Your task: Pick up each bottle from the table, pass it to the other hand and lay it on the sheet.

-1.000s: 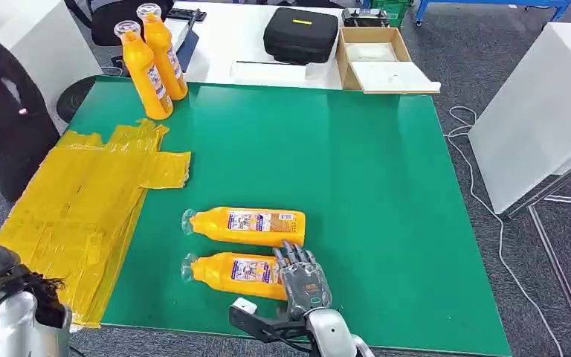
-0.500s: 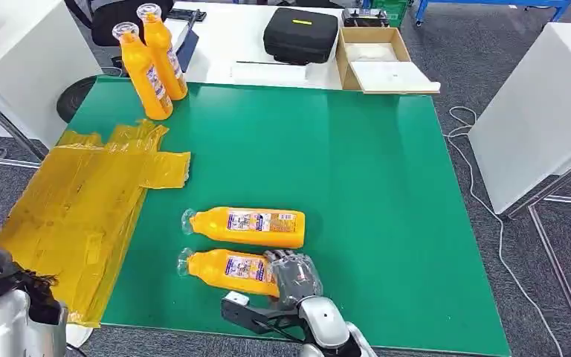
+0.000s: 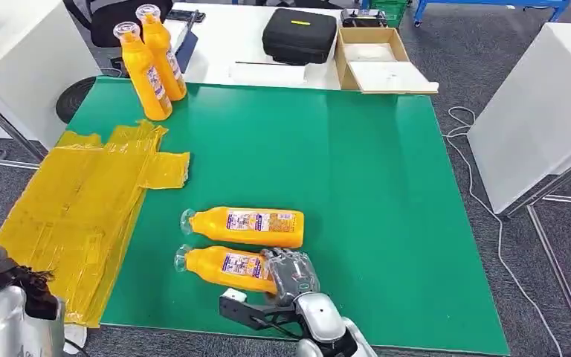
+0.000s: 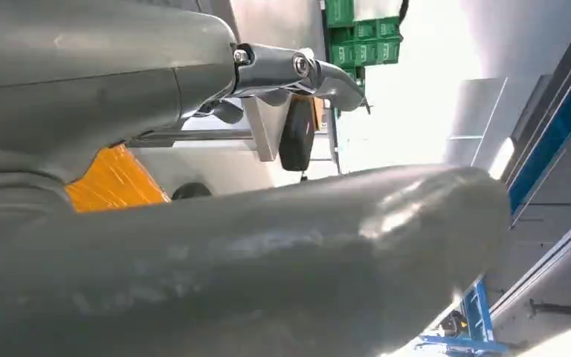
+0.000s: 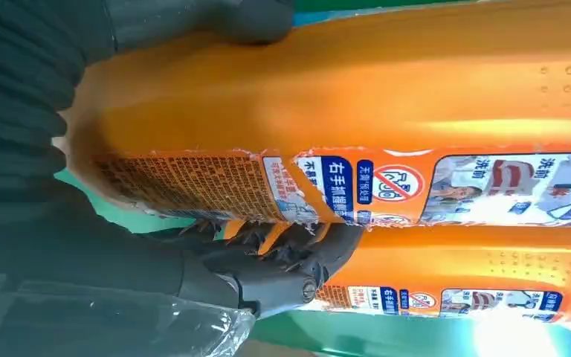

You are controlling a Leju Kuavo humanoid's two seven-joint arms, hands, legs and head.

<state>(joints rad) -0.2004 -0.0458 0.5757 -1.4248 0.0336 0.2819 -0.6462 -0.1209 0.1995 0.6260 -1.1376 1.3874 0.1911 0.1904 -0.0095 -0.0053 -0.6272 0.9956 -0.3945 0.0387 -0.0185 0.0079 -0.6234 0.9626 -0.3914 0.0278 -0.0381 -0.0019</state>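
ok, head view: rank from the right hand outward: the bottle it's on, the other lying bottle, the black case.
1. Near lying bottle, under the right hand, at the table's front edge.
2. Second lying bottle, just beyond it.
3. Black case, on the white table at the back.

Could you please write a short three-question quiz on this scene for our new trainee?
1. True or false: the yellow sheet already has a bottle lying on it.
2. How many orange bottles stand upright at the far corner of the green table?
3. Which bottle does the right hand grip: A) the near lying bottle, B) the far lying bottle, C) an upright bottle?

Key: 1 false; 2 two; 3 A.
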